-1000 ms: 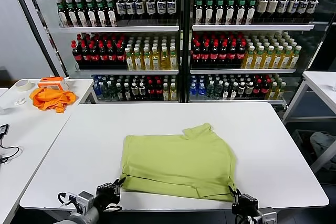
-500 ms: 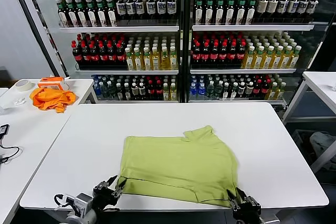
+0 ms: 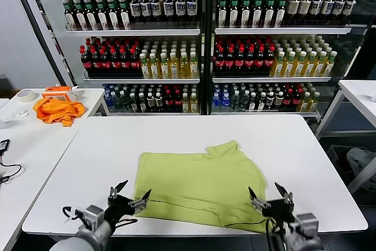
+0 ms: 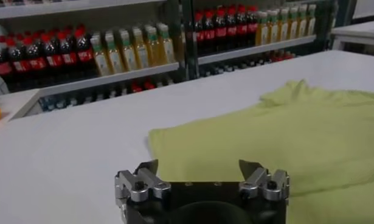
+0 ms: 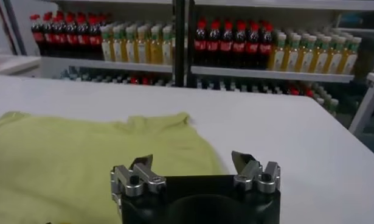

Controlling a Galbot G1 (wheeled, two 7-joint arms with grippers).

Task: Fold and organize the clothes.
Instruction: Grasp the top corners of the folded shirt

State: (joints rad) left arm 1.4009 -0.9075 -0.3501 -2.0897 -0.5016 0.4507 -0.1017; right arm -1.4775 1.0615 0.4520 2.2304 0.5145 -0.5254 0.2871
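The clothes, one lime T-shirt point(image 3: 200, 186), lie folded flat on the white table point(image 3: 176, 136), collar end pointing to the far side. At the shirt's near left corner my left gripper point(image 3: 133, 192) is open, its jaws spread wide and empty. My right gripper point(image 3: 269, 194) is open too, just above the near right corner. In the left wrist view the T-shirt point(image 4: 284, 134) spreads beyond the empty left gripper point(image 4: 199, 165). The right wrist view shows the T-shirt point(image 5: 83, 152) ahead of the right gripper point(image 5: 191, 159), nothing between its fingers.
An orange cloth point(image 3: 57, 110), a tape roll point(image 3: 25, 94) and an orange box point(image 3: 57, 91) lie on a side table at the left. Shelves of bottles point(image 3: 200, 45) stand behind the table. Another white table point(image 3: 361, 92) is at the right.
Both grippers opened and let go of the shirt's near hem, which dropped flat onto the table. Both grippers rose slightly above the near corners.
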